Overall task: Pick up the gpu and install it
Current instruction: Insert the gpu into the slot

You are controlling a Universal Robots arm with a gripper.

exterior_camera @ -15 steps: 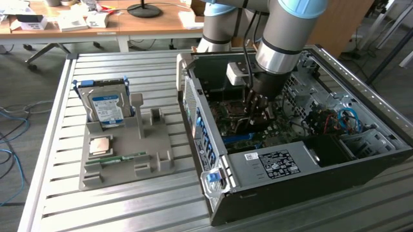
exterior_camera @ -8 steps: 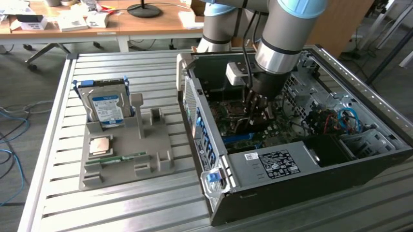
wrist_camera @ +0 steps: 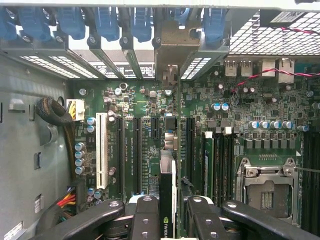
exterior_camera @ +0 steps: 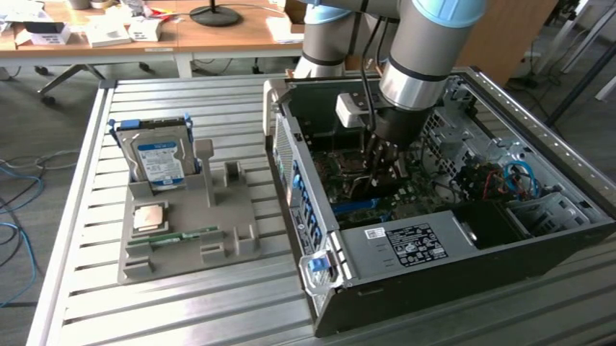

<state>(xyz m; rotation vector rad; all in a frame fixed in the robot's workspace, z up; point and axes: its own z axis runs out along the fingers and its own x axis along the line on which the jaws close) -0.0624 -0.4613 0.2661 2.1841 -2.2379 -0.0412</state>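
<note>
My gripper (exterior_camera: 381,164) reaches down into the open computer case (exterior_camera: 405,249), over the motherboard (exterior_camera: 351,191). In the wrist view the gpu (wrist_camera: 167,186) stands edge-on between the two black fingers (wrist_camera: 148,212), which are shut on it. Its silver bracket (wrist_camera: 172,47) sits at the case's rear slot openings, among the blue clips. The card's lower edge lines up with a long black slot (wrist_camera: 179,150) on the motherboard (wrist_camera: 140,105). Whether the card is seated in that slot I cannot tell.
A grey holder (exterior_camera: 198,245) on the slatted table at the exterior view's left carries a silver hard drive (exterior_camera: 159,160), a green memory stick (exterior_camera: 173,236) and a small square chip (exterior_camera: 152,216). Inside the case are a CPU socket (wrist_camera: 265,186), a white slot (wrist_camera: 102,150) and cables (exterior_camera: 506,180).
</note>
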